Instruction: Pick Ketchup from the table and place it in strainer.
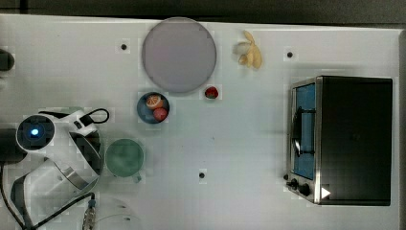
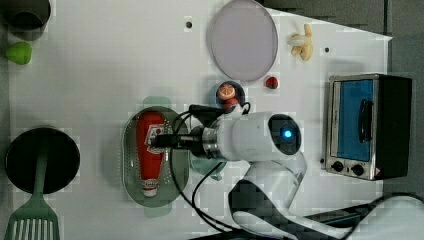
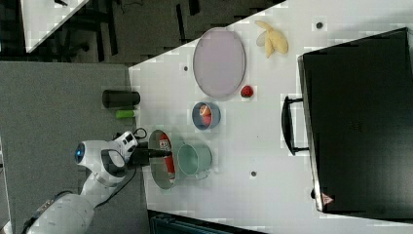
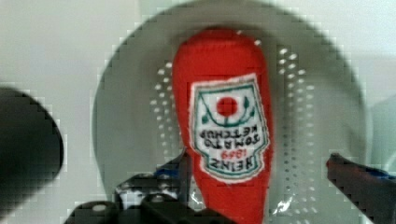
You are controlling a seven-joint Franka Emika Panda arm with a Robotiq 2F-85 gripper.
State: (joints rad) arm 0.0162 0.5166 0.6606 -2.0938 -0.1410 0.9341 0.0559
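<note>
I see the Ketchup [image 2: 150,150] lying flat inside the strainer [image 2: 131,165], near the table edge by my arm's base. My pincer [image 4: 261,179] hovers over it, fingers spread either side, holding nothing; placement looks done to me.

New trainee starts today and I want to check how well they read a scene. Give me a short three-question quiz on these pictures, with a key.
1. True or false: the ketchup bottle stands upright on the table.
2. What lies in the small blue bowl? A) bananas B) round orange and red fruits C) a spatula
3. Fill in: the gripper hangs over the green ____ with its jaws apart.

Key:
1. False; it lies flat inside the strainer.
2. B
3. strainer
</note>
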